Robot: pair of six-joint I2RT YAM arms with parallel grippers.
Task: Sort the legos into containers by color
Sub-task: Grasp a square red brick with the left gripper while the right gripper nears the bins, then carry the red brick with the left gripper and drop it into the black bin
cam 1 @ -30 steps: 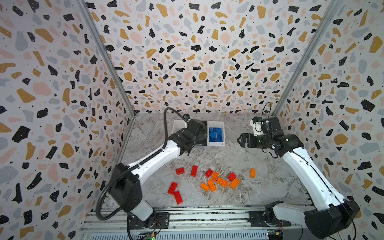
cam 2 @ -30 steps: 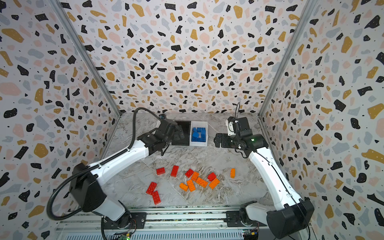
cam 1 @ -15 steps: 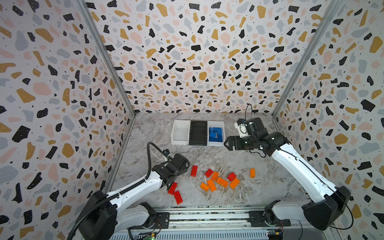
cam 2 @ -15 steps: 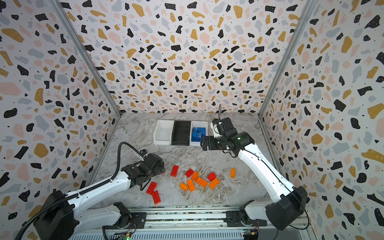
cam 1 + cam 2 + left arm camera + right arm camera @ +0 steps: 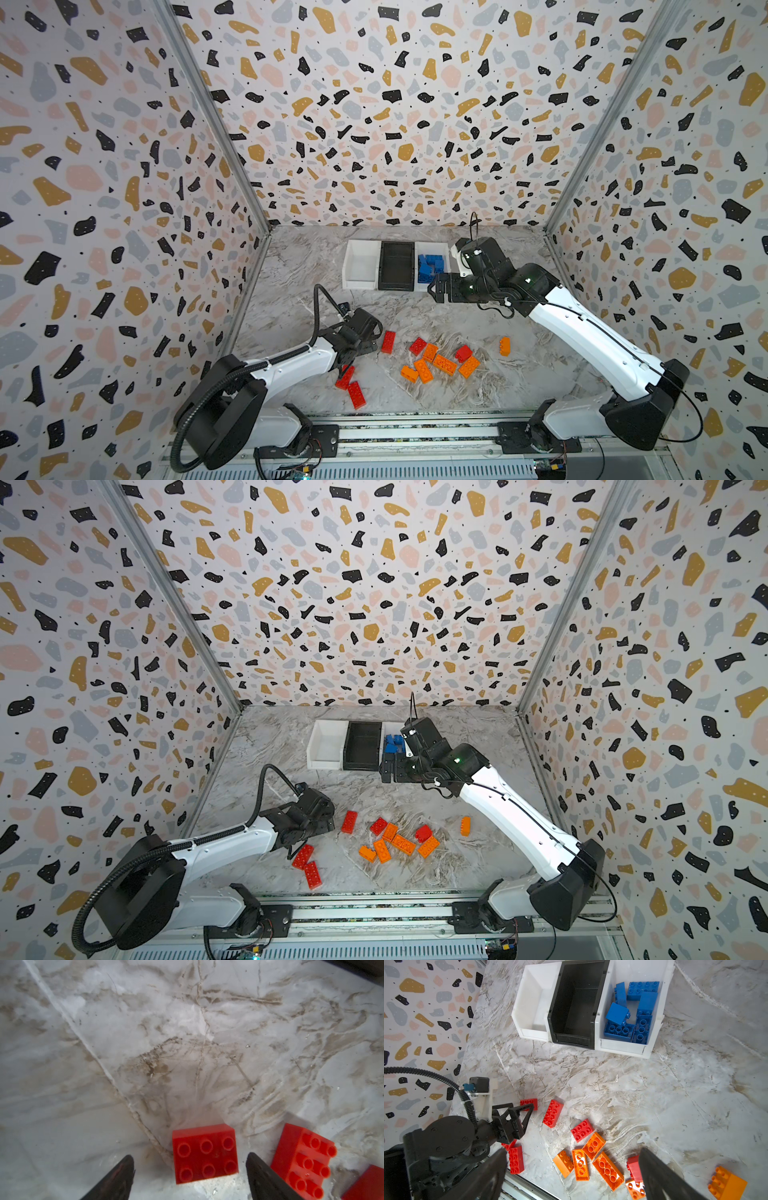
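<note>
Two arms have shifted: the left end effector (image 5: 189,1156) has dropped from the containers (image 5: 397,287) at 12 o'clock and now straddles a red lego (image 5: 205,1159) at 8 o'clock on the table, jaws apart, ready to grip; the right end effector (image 5: 435,287) hangs wide, empty.

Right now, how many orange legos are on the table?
6 orange legos. Five bunch together at the front of the table; one sits alone right of them. None seems hidden.

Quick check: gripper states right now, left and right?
Left gripper: open, jaws either side of a red brick, not gripping it.
Right gripper: open, empty.
</note>
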